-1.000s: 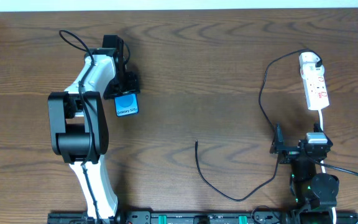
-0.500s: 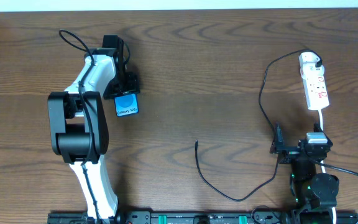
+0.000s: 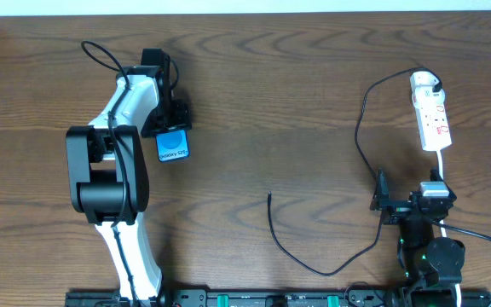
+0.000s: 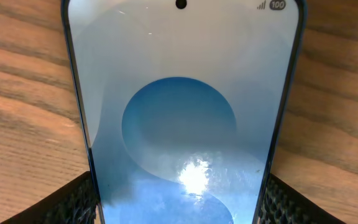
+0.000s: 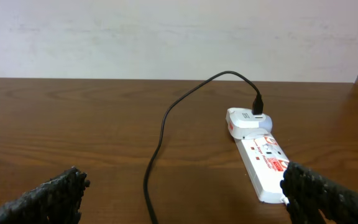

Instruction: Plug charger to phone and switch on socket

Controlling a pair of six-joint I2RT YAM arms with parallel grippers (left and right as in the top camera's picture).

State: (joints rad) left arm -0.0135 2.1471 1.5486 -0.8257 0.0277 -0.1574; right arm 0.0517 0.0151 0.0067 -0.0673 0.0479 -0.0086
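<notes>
With the left pincer (image 3: 170,128) clamped across the phone (image 3: 174,145) at the bench's (image 3: 271,85) left, hold it steady so the wide-open, empty right pincer (image 5: 185,208) near the socket (image 3: 433,119) can fetch the charger (image 3: 314,269) cable's loose end lying mid-bench.

Your left arm (image 3: 124,102): white shells, bulky black joint housings, 1 thin black cable (image 3: 101,54) looped off the upper link. Your right arm (image 3: 430,243): mostly black, white cap on top, small green lights. Finger pads (image 4: 67,205) (image 5: 48,196): black, finely knurled. Base rail (image 3: 254,298) along the desk's front edge: black, green connectors.
</notes>
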